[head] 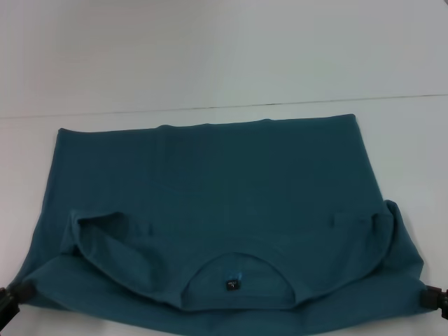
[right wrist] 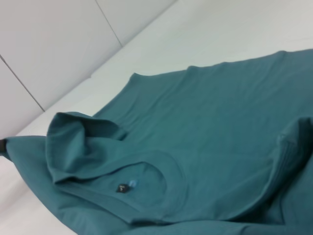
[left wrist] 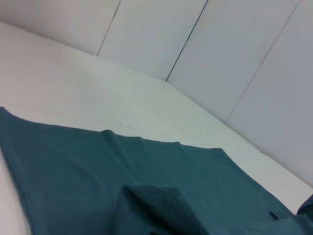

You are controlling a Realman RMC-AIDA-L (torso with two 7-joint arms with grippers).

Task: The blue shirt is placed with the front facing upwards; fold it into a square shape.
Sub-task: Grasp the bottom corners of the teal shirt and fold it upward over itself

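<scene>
The blue shirt [head: 210, 189] lay on the white desk [head: 210, 56], neckline toward the near edge. The left claw [head: 12, 297] and right claw [head: 432, 299] sat at its near corners; both gripped the cloth.

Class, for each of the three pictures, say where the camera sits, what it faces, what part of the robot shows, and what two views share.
Head view: high on the robot, looking forward and down at the blue shirt on the white table; the left claw and right claw show at the near corners.
Left wrist view: low by the shirt, facing across it to the wall panels; no claw shows.
Right wrist view: above the neckline; no own claw shows.
Shared: head and right wrist both show the dark tag.
</scene>
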